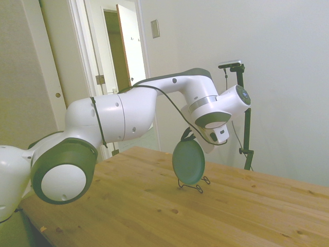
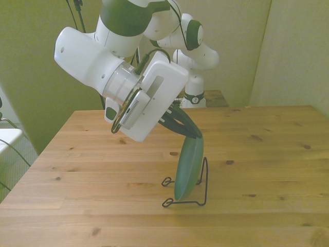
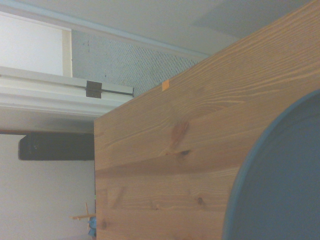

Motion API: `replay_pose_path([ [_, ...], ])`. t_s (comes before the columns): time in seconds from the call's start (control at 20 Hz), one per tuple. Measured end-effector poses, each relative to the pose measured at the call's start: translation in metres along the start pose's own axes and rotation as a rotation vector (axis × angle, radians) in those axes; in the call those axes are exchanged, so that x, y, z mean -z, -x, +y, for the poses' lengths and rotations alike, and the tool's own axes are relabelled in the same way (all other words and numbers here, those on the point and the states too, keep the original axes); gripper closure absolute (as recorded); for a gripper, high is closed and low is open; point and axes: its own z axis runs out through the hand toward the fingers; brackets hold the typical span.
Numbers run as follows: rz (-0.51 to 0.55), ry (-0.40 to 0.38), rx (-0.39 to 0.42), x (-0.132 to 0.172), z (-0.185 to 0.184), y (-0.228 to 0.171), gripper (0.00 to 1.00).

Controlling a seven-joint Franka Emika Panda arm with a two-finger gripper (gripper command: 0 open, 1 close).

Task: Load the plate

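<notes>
- Wooden table [image 2: 103,170] in a pale-walled room; open door [image 1: 128,49] at 10 o'clock in the side view.
- Plate [image 2: 188,170] stands on edge at table centre, leaning, lower rim in the wire stand [image 2: 198,193].
- Gripper [image 2: 193,133] at the plate's 12 o'clock, dark fingers clamped on its top rim.
- Side view: plate [image 1: 188,162] upright, stand feet [image 1: 198,185] at its 6 o'clock.
- Wrist view: plate rim [image 3: 280,185] close up, table [image 3: 165,165] behind.

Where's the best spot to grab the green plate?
Its top rim, from above. The plate stands on edge in the wire stand, leaning, so only the upper rim is free. The tool already pinches it there.
</notes>
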Motion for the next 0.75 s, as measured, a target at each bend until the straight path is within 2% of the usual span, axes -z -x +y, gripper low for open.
replay_pose_path([
  [0.2,-0.005,0.003,-0.004,-0.009,-0.001,0.001,0.00],
  [0.6,-0.001,0.002,-0.003,-0.005,0.000,0.004,0.00],
  [0.75,0.029,0.026,0.014,0.000,-0.007,0.016,0.00],
])
